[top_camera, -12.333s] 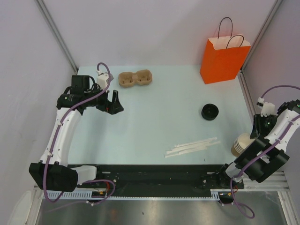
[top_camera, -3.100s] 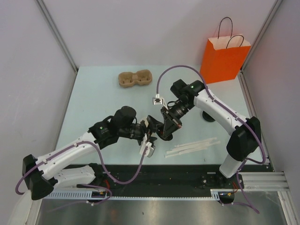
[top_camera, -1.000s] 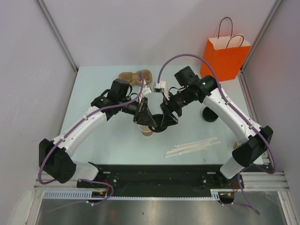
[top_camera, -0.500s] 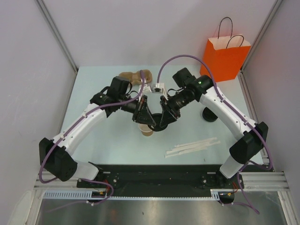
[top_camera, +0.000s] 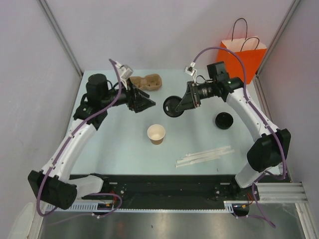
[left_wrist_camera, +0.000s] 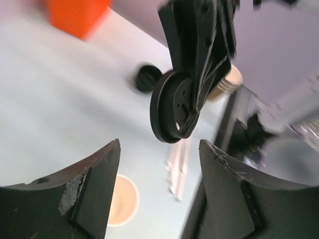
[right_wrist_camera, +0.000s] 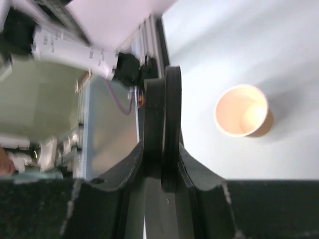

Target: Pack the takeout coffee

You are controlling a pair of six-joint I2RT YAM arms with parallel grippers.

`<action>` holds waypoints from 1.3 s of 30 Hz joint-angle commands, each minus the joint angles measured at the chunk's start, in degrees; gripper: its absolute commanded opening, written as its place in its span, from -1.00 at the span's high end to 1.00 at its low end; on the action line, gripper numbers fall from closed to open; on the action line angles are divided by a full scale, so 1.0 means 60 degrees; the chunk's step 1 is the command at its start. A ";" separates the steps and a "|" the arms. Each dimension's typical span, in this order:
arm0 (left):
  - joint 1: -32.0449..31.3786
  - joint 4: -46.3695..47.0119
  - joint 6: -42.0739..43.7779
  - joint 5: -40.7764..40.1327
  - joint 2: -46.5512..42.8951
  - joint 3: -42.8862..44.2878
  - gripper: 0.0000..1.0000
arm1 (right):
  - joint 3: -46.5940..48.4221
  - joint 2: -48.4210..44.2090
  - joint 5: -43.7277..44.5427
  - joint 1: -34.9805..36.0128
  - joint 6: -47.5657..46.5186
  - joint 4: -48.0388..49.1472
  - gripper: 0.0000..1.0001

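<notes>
A single tan paper cup (top_camera: 156,134) stands upright and open-topped on the table's middle, with nothing touching it. It shows too in the wrist views, cup (left_wrist_camera: 119,201) and cup (right_wrist_camera: 241,110). My right gripper (top_camera: 180,105) hangs behind the cup, shut on a round black lid (top_camera: 172,106) held on edge. In the right wrist view the lid (right_wrist_camera: 172,124) is pinched between the fingers. My left gripper (top_camera: 145,102) is at the back left, open and empty. A takeout coffee with its lid on is out of view.
An orange paper bag (top_camera: 238,62) stands at the back right. A brown cup carrier (top_camera: 148,81) lies at the back. A second loose black lid (top_camera: 224,120) lies right of the middle. White stirrers (top_camera: 203,156) lie near the front. A cup stack (left_wrist_camera: 228,82) shows far right.
My left gripper let go of the cup and drew back to the left. The right gripper closed on the black lid, then lifted it up and back, away from the cup.
</notes>
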 commanded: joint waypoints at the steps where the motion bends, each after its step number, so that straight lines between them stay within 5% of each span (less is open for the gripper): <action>1: 0.0095 0.1709 -0.0935 -0.2626 -0.0855 -0.0277 -0.36 | -0.1542 -0.0796 0.0028 -0.0465 0.4517 0.5348 0.64; 10: -0.0271 0.1577 -0.1535 -0.3905 -0.0241 -0.0348 -0.26 | -0.2134 -0.0989 0.2170 -0.0188 0.6748 0.7356 0.70; 19: -0.1267 0.1929 -0.1243 -0.4169 -0.0153 -0.0906 -0.22 | -0.2192 -0.0944 0.2683 0.0398 0.6223 0.6740 0.67; 39: -0.1341 0.1710 -0.1009 -0.4447 0.0169 -0.0834 0.33 | -0.2500 -0.1062 0.2464 0.0515 0.6398 0.6989 0.66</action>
